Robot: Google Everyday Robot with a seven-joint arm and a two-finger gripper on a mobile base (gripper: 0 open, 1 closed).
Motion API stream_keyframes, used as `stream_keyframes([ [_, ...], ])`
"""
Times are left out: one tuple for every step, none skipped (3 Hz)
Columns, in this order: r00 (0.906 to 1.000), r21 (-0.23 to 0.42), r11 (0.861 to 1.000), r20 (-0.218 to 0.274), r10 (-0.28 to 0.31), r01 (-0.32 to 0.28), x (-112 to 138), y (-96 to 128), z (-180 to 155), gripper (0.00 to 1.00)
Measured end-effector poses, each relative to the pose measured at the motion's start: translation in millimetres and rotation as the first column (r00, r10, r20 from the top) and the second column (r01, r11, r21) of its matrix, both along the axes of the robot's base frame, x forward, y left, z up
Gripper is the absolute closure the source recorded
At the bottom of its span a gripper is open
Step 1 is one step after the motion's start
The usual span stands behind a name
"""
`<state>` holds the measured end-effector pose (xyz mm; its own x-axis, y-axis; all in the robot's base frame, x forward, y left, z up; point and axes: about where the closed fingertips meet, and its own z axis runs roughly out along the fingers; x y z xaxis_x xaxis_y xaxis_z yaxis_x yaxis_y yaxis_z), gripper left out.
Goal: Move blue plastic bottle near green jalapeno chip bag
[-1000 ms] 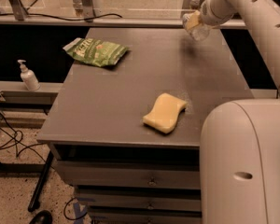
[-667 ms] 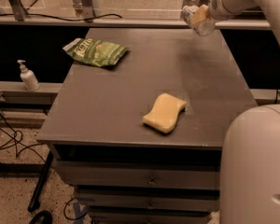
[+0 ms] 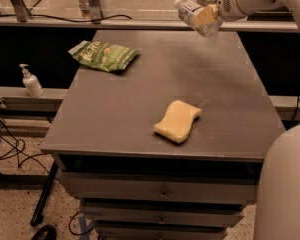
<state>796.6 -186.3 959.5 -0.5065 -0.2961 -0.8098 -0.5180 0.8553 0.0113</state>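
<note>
My gripper (image 3: 206, 18) is raised above the table's far right part and is shut on the blue plastic bottle (image 3: 191, 13). The bottle is pale and clear, lies roughly level in the fingers, and its cap end points left. The green jalapeno chip bag (image 3: 103, 55) lies flat at the table's far left. The bottle hangs in the air well to the right of the bag, about a third of the table's width from it.
A wavy yellow sponge (image 3: 177, 121) lies on the grey table (image 3: 120, 119) at front middle-right. A white pump-top dispenser (image 3: 31, 81) stands on a ledge to the left. Cables lie on the floor at lower left. My arm's white body (image 3: 285, 189) fills the lower right.
The gripper with the bottle has risen off the table's far right and moved left, toward the chip bag. The bag and sponge have not moved.
</note>
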Motion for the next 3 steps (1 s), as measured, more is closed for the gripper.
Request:
stream_keyframes([
  [1.0000,-0.001,1.000,-0.001,-0.001,0.001,0.2,-0.6,-0.5,1.00],
  [0.9977,-0.022,0.998,-0.020,0.064,-0.064,0.6,23.7,-8.2,1.00],
  [0.9854,-0.059,0.984,-0.049,0.163,-0.166,-13.4,56.3,-20.8,1.00],
])
